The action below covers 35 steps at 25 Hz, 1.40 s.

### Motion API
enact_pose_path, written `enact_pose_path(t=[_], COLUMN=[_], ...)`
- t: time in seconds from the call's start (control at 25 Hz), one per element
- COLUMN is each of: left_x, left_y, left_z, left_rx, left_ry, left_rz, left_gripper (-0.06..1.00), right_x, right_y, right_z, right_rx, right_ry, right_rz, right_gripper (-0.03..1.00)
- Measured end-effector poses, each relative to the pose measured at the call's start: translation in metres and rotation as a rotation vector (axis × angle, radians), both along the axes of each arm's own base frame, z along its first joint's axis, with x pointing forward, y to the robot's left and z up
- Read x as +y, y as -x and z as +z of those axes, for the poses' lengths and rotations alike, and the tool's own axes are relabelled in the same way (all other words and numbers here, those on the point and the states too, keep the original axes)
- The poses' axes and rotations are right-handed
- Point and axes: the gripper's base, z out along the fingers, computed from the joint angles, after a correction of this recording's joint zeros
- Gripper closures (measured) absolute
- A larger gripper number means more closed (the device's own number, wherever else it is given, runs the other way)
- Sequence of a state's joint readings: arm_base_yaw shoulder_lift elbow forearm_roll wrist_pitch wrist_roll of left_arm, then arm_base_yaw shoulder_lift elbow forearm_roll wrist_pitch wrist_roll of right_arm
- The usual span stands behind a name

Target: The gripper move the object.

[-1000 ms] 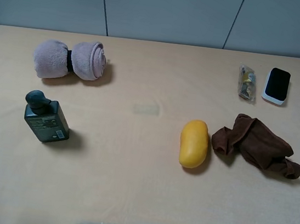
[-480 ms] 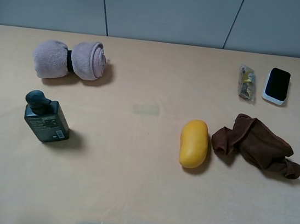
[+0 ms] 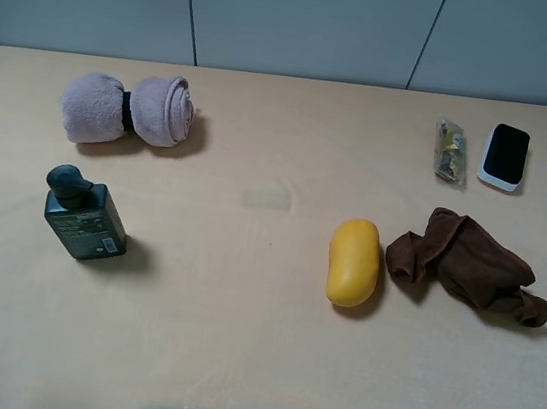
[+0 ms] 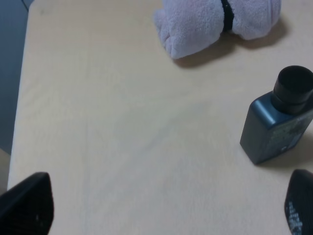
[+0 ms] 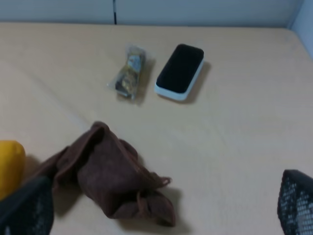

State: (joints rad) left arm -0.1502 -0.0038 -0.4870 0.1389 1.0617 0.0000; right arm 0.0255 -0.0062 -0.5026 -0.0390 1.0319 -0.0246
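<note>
Nearest the robot: both arms parked at the front edge of the desk (image 3: pixel 254 353), only dark corners of them visible in the high view. Left gripper (image 4: pixel 161 208): fingertips show at the two lower corners of its wrist view, spread wide, nothing between them. Right gripper (image 5: pixel 159 208): same, wide open, empty. Looks like a start pose, no grasp begun.

Task doesn't name the object, so I can't tell which one is the target. Candidates are spaced well apart in two clusters, one per arm's side, which I'd guess is deliberate so either gripper gets a clear approach.

Left side, near: dark pump bottle (image 3: pixel 86 214) standing upright, pump head on top. It has a label with small print and a white patch, too small to read.

Right side, near: yellow oblong object (image 3: pixel 354 262) lying long axis near-to-far, just beside a crumpled brown cloth (image 3: pixel 469 264); a fold of the cloth comes close to it, can't tell if they touch.

Far left: pink rolled towel (image 3: pixel 127 108) cinched by a black band in the middle, so it holds its shape.

Far right: small clear wrapped packet (image 3: pixel 449 150) next to a white device with black top (image 3: pixel 505 155). No legible branding on either.
</note>
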Motion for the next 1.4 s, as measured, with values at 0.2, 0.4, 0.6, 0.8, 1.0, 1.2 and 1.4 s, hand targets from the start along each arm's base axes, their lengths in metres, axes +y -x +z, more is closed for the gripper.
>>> enact_pose_path(t=[0.2,0.4,0.6,0.8,1.0,1.2,1.4], left_x=[0.0000,0.0000,0.0000,0.0000,0.0000,0.0000,0.0000], left_y=[0.0000,0.0000,0.0000,0.0000,0.0000,0.0000,0.0000], left_z=[0.0000,0.0000,0.0000,0.0000,0.0000,0.0000,0.0000], left_rx=[0.000,0.000,0.000,0.000,0.000,0.000,0.000], left_ry=[0.000,0.000,0.000,0.000,0.000,0.005,0.005], left_rz=[0.000,0.000,0.000,0.000,0.000,0.003,0.003], left_gripper=[0.01,0.01,0.01,0.01,0.01,0.01,0.01], right_x=[-0.0004,-0.0004,-0.0004,-0.0004,-0.0004,-0.0004,-0.0004], right_y=[-0.0013,-0.0013,-0.0013,-0.0013,-0.0013,-0.0013,-0.0013], right_z=[-0.0023,-0.0023,-0.0023,-0.0023,-0.0023,-0.0023,-0.0023], right_rx=[0.005,0.005,0.005,0.005,0.005,0.005,0.005], right_ry=[0.005,0.005,0.005,0.005,0.005,0.005,0.005], right_rz=[-0.003,-0.003,-0.003,-0.003,-0.003,-0.003,-0.003], right_gripper=[0.28,0.28,0.28,0.28,0.28,0.28,0.28])
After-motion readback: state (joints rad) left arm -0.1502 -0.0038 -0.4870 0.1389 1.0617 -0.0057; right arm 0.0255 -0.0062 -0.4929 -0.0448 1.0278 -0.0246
